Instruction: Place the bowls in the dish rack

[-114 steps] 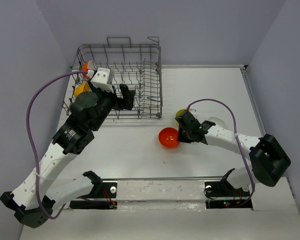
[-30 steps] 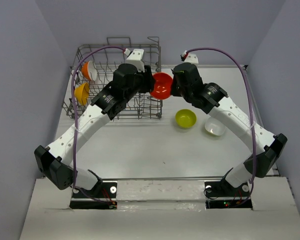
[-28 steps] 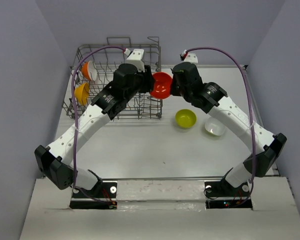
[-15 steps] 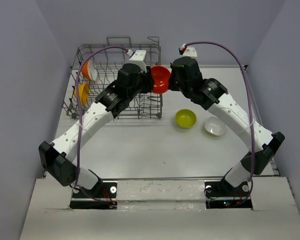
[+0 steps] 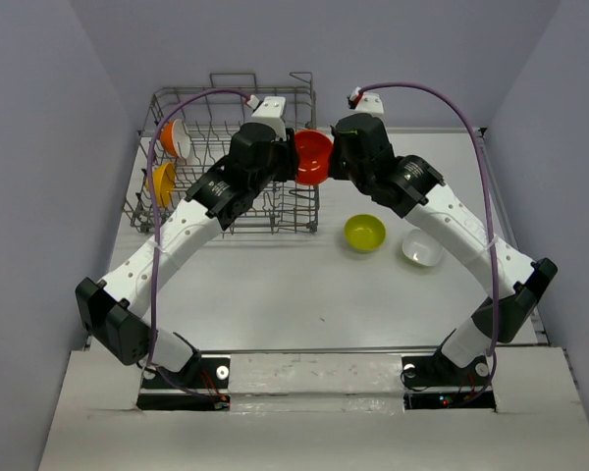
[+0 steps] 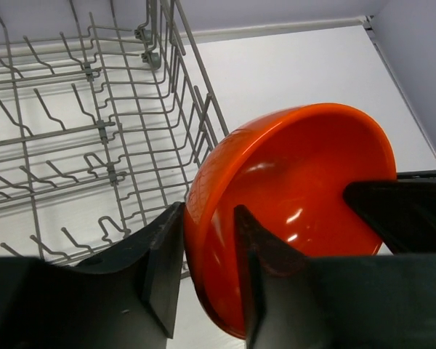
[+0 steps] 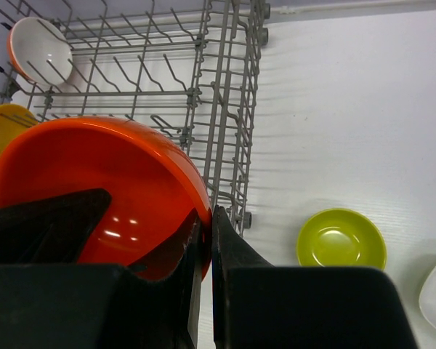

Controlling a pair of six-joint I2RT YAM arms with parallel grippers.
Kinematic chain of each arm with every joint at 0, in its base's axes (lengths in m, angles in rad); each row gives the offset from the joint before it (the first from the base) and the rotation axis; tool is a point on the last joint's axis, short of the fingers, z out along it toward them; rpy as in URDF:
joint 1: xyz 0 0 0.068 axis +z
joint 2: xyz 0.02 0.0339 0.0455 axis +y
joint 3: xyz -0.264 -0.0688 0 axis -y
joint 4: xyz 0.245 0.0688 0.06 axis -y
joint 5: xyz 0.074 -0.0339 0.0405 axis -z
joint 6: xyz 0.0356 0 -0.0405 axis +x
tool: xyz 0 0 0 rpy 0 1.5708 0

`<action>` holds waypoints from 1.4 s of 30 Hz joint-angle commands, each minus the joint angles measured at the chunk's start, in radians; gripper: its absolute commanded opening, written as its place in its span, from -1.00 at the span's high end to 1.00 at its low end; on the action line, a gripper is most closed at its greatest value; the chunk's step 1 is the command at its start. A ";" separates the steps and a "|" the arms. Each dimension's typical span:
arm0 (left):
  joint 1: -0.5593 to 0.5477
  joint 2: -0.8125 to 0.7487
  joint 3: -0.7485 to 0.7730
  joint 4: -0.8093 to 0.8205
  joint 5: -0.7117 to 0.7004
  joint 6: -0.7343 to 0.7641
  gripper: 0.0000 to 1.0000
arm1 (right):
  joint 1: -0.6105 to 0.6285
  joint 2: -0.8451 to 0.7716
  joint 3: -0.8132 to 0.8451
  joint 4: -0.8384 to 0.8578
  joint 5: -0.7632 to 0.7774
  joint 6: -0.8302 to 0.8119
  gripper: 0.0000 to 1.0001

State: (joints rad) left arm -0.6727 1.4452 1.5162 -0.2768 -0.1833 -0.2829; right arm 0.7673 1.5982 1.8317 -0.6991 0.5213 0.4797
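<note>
Above the right-hand wall of the large grey wire dish rack, at the far left corner of the white tabletop, the small glossy red-orange bowl hung tilted on edge between both arms; the right gripper was pinched tight on its thin rim; the left gripper had a finger either side of the opposite wall, though whether it truly clamped could not be told. Light and rigid but slick and probably chippable, it seemed best held by the rim, wall between the pads.
</note>
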 commanded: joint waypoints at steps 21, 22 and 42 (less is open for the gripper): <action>-0.007 0.006 0.067 0.018 -0.007 0.039 0.28 | 0.013 -0.024 -0.009 0.053 0.059 -0.030 0.98; -0.007 0.012 0.071 0.008 -0.004 0.042 0.28 | 0.013 -0.023 -0.008 0.053 0.057 -0.032 0.98; -0.008 0.031 0.088 -0.006 -0.030 0.048 1.00 | 0.013 -0.017 0.028 0.055 0.066 -0.059 0.98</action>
State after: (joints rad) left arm -0.6731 1.4952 1.5555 -0.3012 -0.2134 -0.2451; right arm 0.7795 1.5982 1.8183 -0.7086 0.5720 0.4259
